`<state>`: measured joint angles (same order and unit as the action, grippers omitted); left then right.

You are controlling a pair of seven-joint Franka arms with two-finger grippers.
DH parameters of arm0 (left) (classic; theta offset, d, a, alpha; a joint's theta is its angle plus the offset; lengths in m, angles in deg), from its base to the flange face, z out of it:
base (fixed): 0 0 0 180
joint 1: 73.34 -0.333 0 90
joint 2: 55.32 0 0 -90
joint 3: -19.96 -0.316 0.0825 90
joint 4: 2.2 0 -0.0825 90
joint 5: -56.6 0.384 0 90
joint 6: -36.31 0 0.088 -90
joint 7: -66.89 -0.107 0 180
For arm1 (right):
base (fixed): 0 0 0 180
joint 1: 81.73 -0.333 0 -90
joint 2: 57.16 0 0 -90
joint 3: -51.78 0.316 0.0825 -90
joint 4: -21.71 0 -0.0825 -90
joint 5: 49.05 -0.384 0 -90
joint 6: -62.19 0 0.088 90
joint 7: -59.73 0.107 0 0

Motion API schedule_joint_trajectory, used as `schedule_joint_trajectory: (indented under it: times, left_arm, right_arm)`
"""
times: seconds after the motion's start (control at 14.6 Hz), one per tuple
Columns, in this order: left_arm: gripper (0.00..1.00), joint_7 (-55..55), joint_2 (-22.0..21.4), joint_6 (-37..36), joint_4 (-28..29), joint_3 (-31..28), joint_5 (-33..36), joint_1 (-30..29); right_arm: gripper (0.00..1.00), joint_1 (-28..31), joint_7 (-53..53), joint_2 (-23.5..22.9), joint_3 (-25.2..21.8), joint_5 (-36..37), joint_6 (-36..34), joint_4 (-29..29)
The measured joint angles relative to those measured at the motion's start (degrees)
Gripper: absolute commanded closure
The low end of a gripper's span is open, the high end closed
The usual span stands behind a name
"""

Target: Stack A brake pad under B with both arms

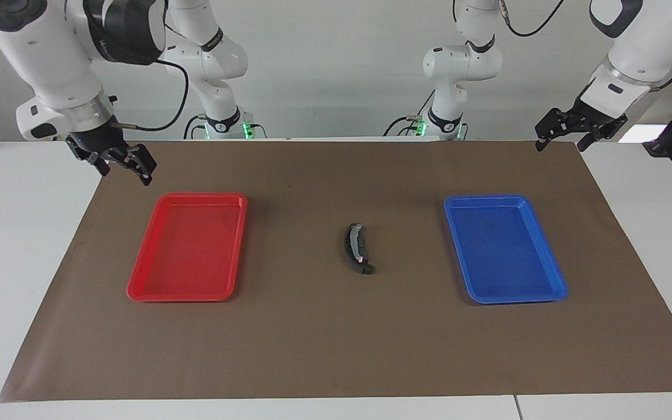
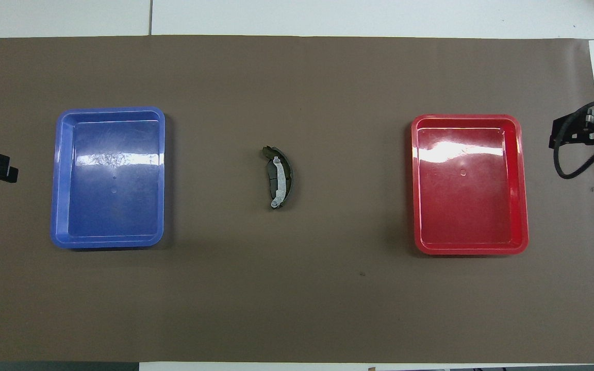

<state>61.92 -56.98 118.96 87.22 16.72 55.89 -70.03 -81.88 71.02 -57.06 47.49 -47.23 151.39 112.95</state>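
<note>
B (image 1: 359,245), the long black crescent with a silvery strip, lies in the middle of the brown mat, between the two trays. It also shows in the overhead view (image 2: 277,181). A dark curved pad, the A brake pad (image 2: 287,175), lies directly under B and shows along its edge. My right gripper (image 1: 126,169) is open and empty, up in the air over the mat's corner by the red tray. My left gripper (image 1: 560,143) is open and empty, up over the mat's corner at the left arm's end. Both are well away from the stack.
An empty red tray (image 1: 137,286) lies toward the right arm's end and an empty blue tray (image 1: 552,291) toward the left arm's end. The brown mat (image 1: 312,338) covers most of the white table.
</note>
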Motion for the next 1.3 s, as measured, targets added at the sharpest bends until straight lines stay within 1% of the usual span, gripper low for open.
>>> schedule_joint_trajectory:
  times: [0.07,0.14,0.21,0.27,0.34,1.03,1.3]
  left_arm:
    - [0.0,0.0,0.0,0.0,0.0,0.0,0.0,0.0]
    - [0.0,0.0,0.0,0.0,0.0,0.0,0.0,0.0]
    - [0.0,0.0,0.0,0.0,0.0,0.0,0.0,0.0]
    - [0.0,0.0,0.0,0.0,0.0,0.0,0.0,0.0]
    - [0.0,0.0,0.0,0.0,0.0,0.0,0.0,0.0]
    - [0.0,0.0,0.0,0.0,0.0,0.0,0.0,0.0]
    - [0.0,0.0,0.0,0.0,0.0,0.0,0.0,0.0]
  right_arm:
    - [0.0,1.0,-0.4,0.5,0.4,-0.6,-2.0,-1.2]
    - [0.0,3.1,-1.2,0.8,2.0,-0.9,-3.0,-1.6]
    - [0.0,5.6,-1.9,0.9,4.5,-1.0,-3.5,-1.6]
    - [0.0,6.9,-2.0,0.8,6.3,-1.0,-3.5,-1.4]
    - [0.0,7.1,-2.0,0.8,7.1,-1.0,-3.3,-1.2]
    - [0.0,5.7,-2.2,0.6,6.3,-1.0,-3.3,-1.0]
    - [0.0,5.7,-4.5,0.6,6.3,-1.0,-3.3,-1.1]
